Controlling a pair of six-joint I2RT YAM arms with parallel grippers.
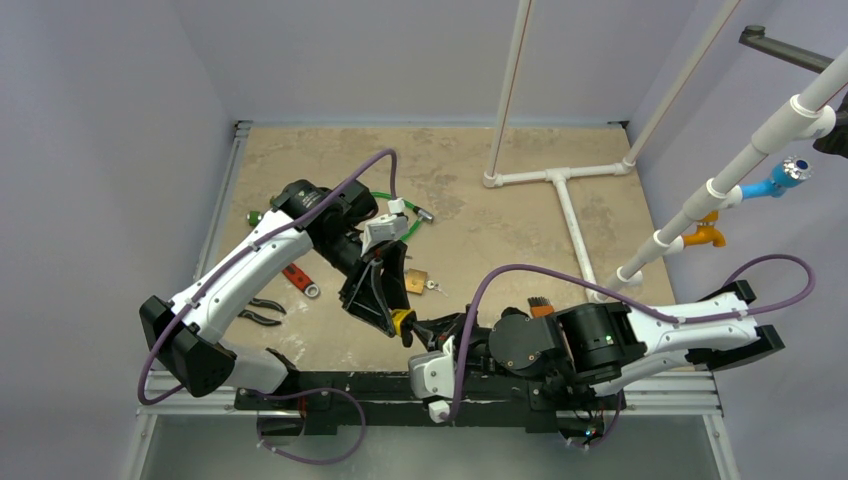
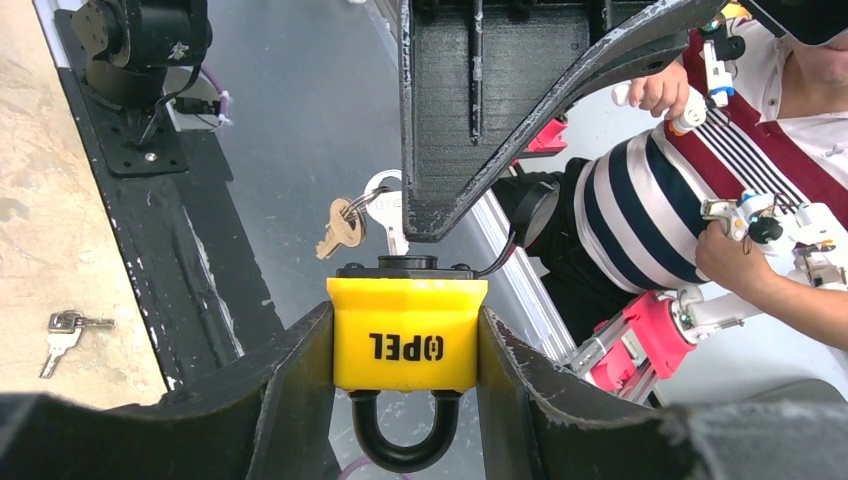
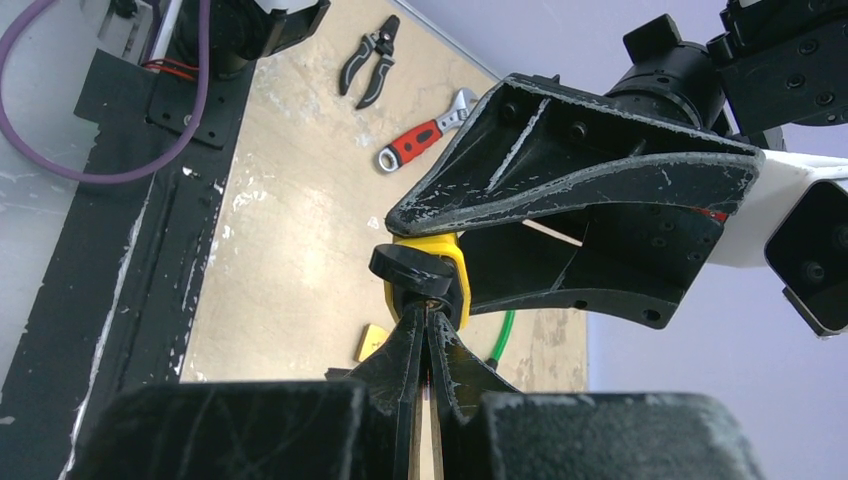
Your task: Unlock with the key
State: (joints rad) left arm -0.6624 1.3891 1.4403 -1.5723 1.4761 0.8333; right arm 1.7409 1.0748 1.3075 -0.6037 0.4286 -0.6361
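Observation:
A yellow padlock (image 2: 405, 345) with a black shackle (image 2: 405, 450) is clamped between the fingers of my left gripper (image 2: 405, 315), held above the table's near edge (image 1: 402, 322). My right gripper (image 3: 428, 312) is shut on a silver key (image 2: 392, 225), its tips right at the padlock's black keyhole end (image 3: 412, 268). A brass key (image 2: 340, 228) dangles from the same ring. The fingers hide how far the key's blade sits in the lock.
On the table lie a brass padlock (image 1: 416, 281) with keys (image 1: 434, 288), a green cable lock (image 1: 395, 215), a red-handled wrench (image 1: 298, 280) and pliers (image 1: 262, 310). A white pipe frame (image 1: 560, 180) stands at the back right. A person (image 2: 700, 190) sits beyond the near edge.

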